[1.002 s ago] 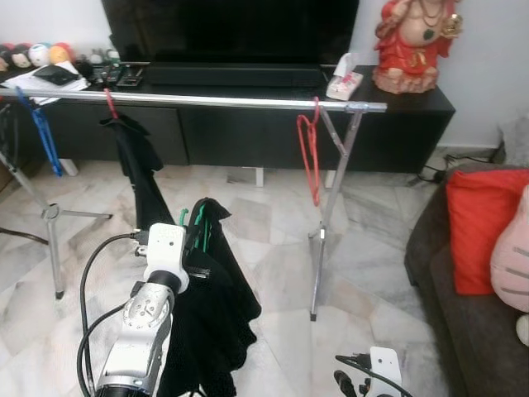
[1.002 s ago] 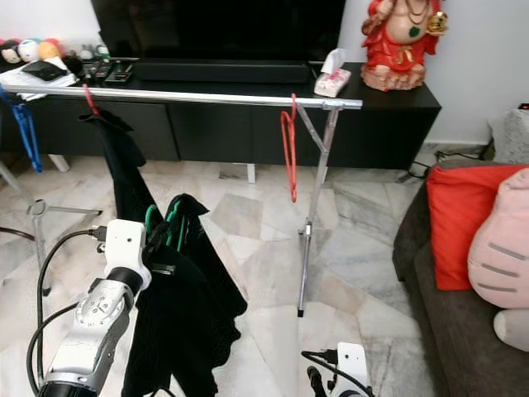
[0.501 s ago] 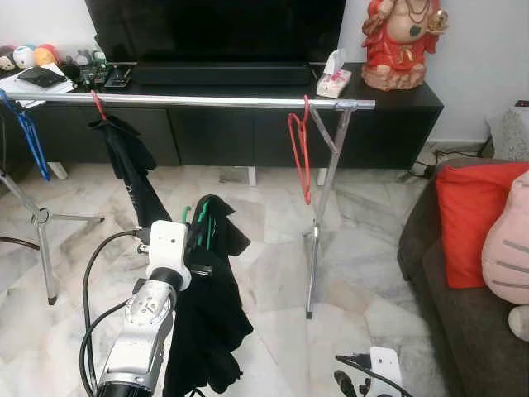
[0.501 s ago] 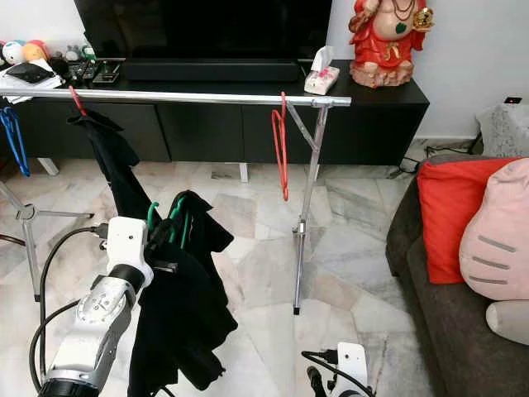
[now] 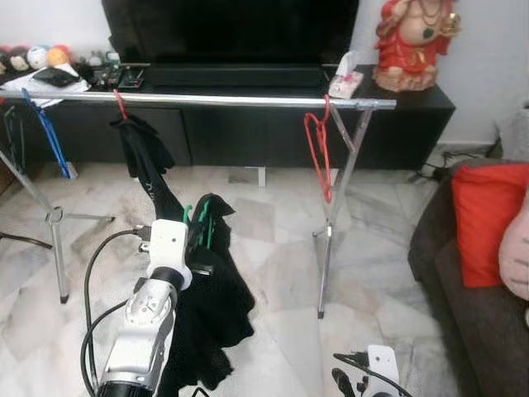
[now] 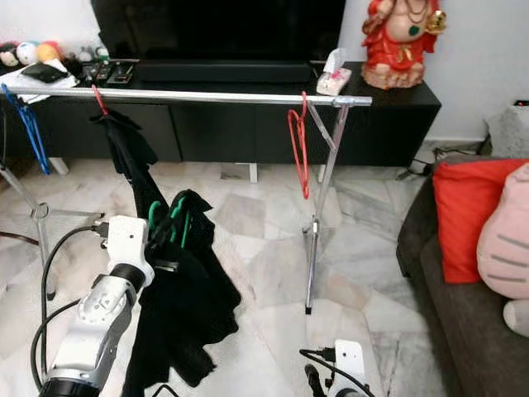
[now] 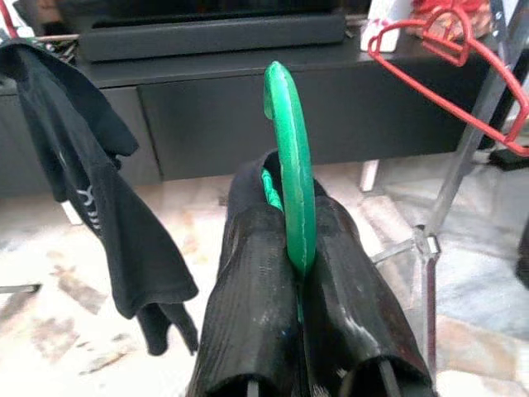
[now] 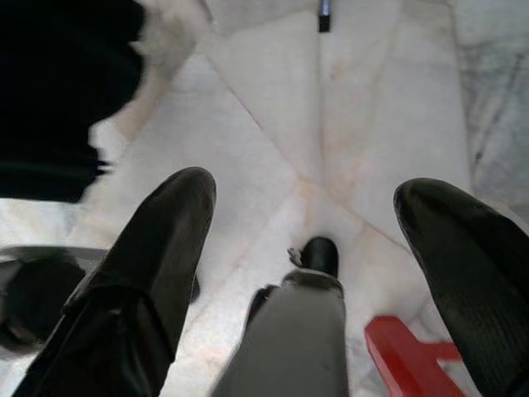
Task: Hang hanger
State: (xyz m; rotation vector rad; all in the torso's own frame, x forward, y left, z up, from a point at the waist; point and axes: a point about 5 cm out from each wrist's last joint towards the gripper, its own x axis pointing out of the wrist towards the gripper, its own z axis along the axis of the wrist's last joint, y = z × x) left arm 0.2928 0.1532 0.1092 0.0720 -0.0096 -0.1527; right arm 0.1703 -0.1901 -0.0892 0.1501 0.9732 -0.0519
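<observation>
Clamped tight, my left claw point(image 7: 302, 248) pinches the green plastic hanger point(image 7: 287, 157), its hook rising between my fingers point(image 7: 248, 298) and a black garment point(image 5: 207, 306) draped below. Ahead, well apart, runs the silver metal rail point(image 5: 240, 100). Low down, my right claw point(image 8: 310, 256) hangs wide open over the marble floor point(image 8: 273, 91).

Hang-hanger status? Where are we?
Done: left gripper is shut on the green hanger, with the black garment draped on it. In hand: it is held below the rail. Left: hook it on between the red hanger and the hung black garment.
</observation>
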